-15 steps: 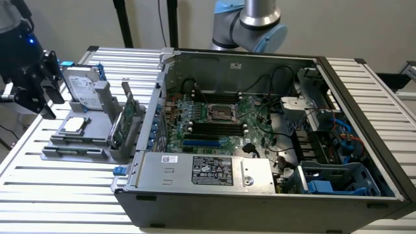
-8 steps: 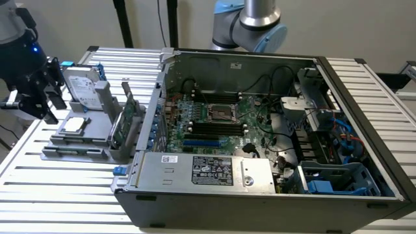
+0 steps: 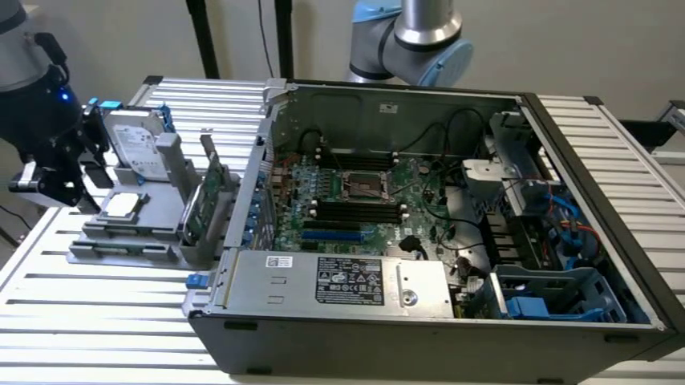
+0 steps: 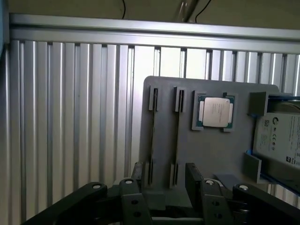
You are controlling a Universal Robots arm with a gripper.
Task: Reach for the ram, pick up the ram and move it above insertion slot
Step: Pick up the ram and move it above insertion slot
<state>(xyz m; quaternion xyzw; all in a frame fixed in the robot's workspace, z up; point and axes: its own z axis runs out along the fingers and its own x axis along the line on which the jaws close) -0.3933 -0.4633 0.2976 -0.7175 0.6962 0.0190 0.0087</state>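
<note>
One gripper (image 3: 62,172) is in use.

**Exterior view.** The gripper hangs at the exterior view's left of the grey fixture (image 3: 128,255). It carries nothing and is apart from the ram. The ram (image 3: 196,208) appears to be the low thin board standing on its long edge. It sits in one of the long narrow holders at the front of the fixture, in front of the processor. A hard drive (image 3: 137,140) and a processor (image 3: 123,204) sit on the same fixture. The black insertion slots (image 3: 358,210) lie on the motherboard (image 3: 418,180) inside the case, well apart from the ram.

**Wrist view.** The two fingers (image 4: 140,176) stand apart with a clear gap, and nothing is gripped. Beyond them lies the fixture plate (image 4: 211,150). It carries two narrow holder grooves (image 4: 152,136), the processor (image 4: 215,112) and the hard drive (image 4: 279,136). The ram appears to stand in one of the grooves.

**Handling.** The ram is judged light, stiff and thin.
- It is likely fragile at the chips and along the contact edge.
- The best hold is probably across the two flat faces, near mid-length and close to the upper edge.
- Clamping force should be modest. The smooth board may slip or tilt if it is gripped off-centre.
</note>
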